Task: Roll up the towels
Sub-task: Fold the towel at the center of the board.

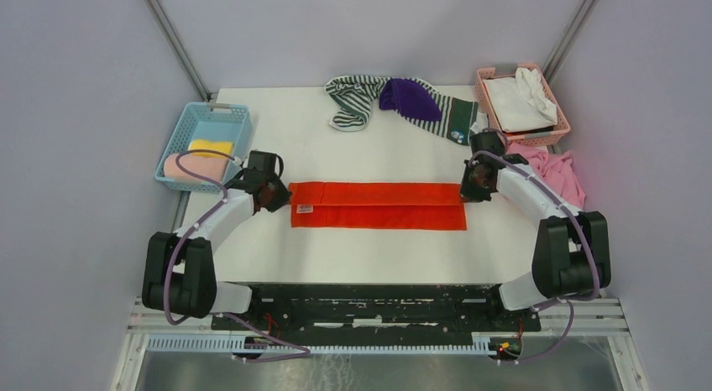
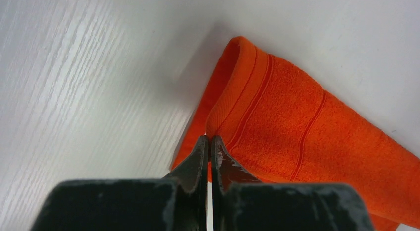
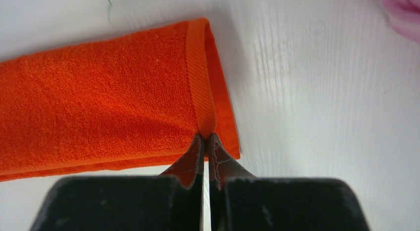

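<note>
Both arms reach forward with elbows out, wrists turned inward to face each other. The left gripper [image 2: 208,140] and right gripper [image 3: 205,137] have jaws pressed together, each pinching one end of the orange towel [image 1: 378,205].

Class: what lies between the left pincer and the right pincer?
The orange-red towel, a long folded strip, runs from left pincer to right pincer; the top view shows it.

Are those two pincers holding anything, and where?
Both hold the orange towel: the left pincer pinches the hem at its left end, the right pincer the hem at its right end.
</note>
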`<action>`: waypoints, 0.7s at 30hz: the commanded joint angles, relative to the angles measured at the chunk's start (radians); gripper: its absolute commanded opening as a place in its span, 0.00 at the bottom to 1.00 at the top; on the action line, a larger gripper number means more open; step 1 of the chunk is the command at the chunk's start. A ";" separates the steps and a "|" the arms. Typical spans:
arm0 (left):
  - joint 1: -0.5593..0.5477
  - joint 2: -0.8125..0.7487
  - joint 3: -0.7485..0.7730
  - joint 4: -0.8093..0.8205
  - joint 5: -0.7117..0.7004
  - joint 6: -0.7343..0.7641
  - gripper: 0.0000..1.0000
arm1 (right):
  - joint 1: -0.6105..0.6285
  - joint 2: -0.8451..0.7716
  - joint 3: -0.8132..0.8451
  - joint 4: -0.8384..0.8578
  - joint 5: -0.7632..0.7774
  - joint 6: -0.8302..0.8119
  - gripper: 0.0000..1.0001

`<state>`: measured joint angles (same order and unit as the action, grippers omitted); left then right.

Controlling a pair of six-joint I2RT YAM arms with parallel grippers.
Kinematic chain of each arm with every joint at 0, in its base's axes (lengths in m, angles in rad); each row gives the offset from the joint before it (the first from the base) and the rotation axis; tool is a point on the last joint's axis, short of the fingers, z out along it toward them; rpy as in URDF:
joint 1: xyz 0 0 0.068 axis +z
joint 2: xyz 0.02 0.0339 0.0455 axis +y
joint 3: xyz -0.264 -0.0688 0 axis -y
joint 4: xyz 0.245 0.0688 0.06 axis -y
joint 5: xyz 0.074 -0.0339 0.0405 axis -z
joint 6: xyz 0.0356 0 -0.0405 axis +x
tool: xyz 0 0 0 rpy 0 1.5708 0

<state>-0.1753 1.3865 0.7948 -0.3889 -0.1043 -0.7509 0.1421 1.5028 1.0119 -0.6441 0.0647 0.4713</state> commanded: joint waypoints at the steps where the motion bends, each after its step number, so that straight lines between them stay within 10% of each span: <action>1: 0.004 -0.083 -0.043 -0.015 0.008 -0.001 0.03 | -0.002 -0.086 -0.049 -0.039 0.076 0.007 0.00; 21: -0.054 -0.091 -0.233 0.056 0.035 -0.041 0.03 | -0.004 -0.066 -0.239 0.005 0.134 0.076 0.03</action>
<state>-0.2115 1.3083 0.5842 -0.3645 -0.0410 -0.7593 0.1436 1.3991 0.7727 -0.6662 0.1020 0.5312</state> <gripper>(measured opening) 0.045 0.043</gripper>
